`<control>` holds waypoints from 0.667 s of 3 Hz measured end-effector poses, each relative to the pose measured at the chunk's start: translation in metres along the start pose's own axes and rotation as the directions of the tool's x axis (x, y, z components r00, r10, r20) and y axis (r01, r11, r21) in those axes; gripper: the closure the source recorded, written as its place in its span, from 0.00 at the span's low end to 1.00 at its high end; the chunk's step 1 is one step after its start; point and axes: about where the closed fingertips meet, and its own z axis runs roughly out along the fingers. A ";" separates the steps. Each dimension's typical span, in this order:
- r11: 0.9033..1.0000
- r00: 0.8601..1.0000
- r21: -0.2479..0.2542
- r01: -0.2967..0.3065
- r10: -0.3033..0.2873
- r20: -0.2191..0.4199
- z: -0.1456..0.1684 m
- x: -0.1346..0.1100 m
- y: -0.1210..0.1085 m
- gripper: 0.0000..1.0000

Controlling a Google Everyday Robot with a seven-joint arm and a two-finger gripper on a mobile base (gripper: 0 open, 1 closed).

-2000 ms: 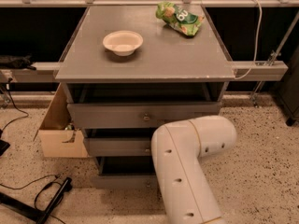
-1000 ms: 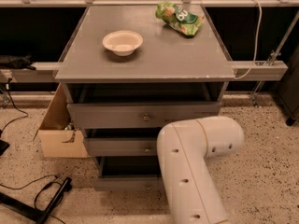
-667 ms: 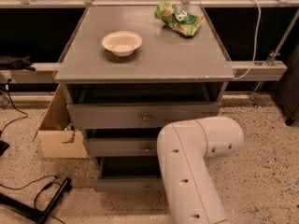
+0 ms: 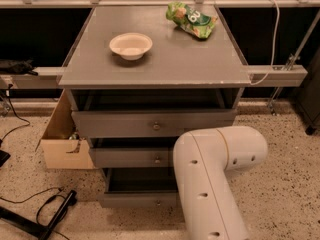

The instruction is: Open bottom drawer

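The grey cabinet (image 4: 155, 59) has three drawers. The bottom drawer (image 4: 135, 200) is the lowest and narrowest, with a small round knob (image 4: 158, 202). Its front stands forward of the cabinet, with a dark gap (image 4: 140, 181) above it. The middle drawer (image 4: 130, 158) and the top drawer (image 4: 150, 124) also stand slightly out. My white arm (image 4: 212, 179) crosses in front of the right part of the two lower drawers. My gripper does not show; it is hidden behind or below the arm.
A white bowl (image 4: 130, 45) and a green snack bag (image 4: 191, 19) lie on the cabinet top. An open cardboard box (image 4: 62, 136) stands at the cabinet's left. Black cables and a black stand (image 4: 45, 219) lie on the speckled floor at the lower left.
My arm has shifted a little to the right since two seconds ago. The bottom drawer front sits lower in view and further out, with a wider dark gap above it.
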 end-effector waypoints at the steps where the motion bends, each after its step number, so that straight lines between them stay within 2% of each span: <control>1: 1.000 1.000 -0.009 -0.015 0.015 0.006 -0.003 0.006 0.010 1.00; 2: 1.000 0.999 -0.010 -0.014 0.014 0.029 -0.008 0.007 0.019 1.00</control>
